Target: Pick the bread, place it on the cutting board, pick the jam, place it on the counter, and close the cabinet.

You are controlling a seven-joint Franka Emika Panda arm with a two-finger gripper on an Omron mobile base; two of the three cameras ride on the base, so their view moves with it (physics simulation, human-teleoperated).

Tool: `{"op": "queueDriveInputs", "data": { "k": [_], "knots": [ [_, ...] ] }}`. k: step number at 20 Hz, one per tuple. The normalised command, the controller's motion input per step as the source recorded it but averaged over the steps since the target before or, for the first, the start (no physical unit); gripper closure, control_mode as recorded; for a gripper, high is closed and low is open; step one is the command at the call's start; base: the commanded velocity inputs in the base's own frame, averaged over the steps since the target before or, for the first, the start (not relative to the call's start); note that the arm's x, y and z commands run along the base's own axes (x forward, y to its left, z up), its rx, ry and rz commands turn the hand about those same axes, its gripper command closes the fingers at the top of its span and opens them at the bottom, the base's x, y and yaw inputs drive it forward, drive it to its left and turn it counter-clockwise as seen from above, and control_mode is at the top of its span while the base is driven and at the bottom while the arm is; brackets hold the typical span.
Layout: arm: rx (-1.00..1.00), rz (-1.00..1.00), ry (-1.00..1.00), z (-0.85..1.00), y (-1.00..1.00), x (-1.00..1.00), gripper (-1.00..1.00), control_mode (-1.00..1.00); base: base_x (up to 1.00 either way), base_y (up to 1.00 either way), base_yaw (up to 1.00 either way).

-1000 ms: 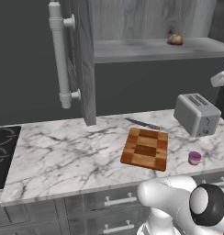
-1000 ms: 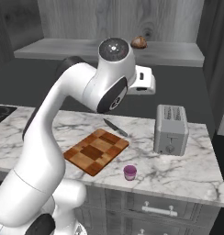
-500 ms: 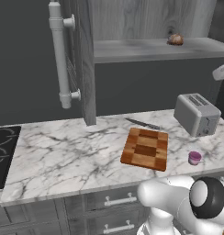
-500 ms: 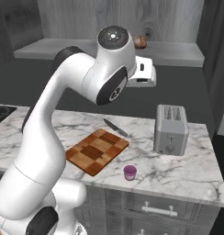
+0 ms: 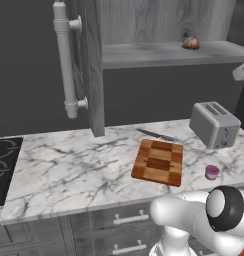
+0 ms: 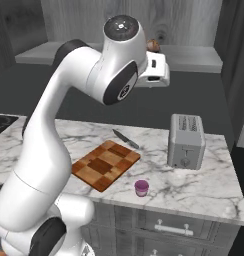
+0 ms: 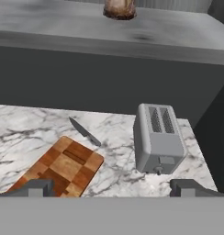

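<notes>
Hand raised since previous frames, now level with shelf edge; approach to bread [image 7: 119,8] under way, first pick not yet made. Bread on open cabinet [image 5: 94,75] shelf, set back from front edge. Jam [image 6: 141,188] already on bench [image 5: 69,170], beside board [image 5: 159,161]. Claw [image 7: 111,189] spread wide, empty, touching nothing.

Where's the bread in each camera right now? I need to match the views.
Left base view: the bread sits upper right, on the cabinet shelf.
Right base view: top centre on the shelf, partly behind the arm.
Hand view: top edge, centre.
Shared landmark: the toaster below it, slightly to its right.
</notes>
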Motion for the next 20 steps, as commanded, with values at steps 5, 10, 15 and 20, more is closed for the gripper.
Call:
{"op": "queueDriveInputs", "data": {
  "k": [5, 10, 15, 20],
  "knots": [
    [0.0, 0.0, -0.01, 0.13, 0.08, 0.0, -1.0, -1.0, 0.0, 0.0, 0.0],
    [0.0, 0.0, 0.0, 0.09, 0.09, 0.0, -1.0, -1.0, 0.0, 0.0, 0.0],
    [0.0, 0.0, 0.0, 0.13, 0.06, 0.0, -1.0, -1.0, 0.0, 0.0, 0.0],
    [0.0, 0.0, -0.01, 0.09, 0.07, 0.0, -1.0, -1.0, 0.0, 0.0, 0.0]
  ]
}}
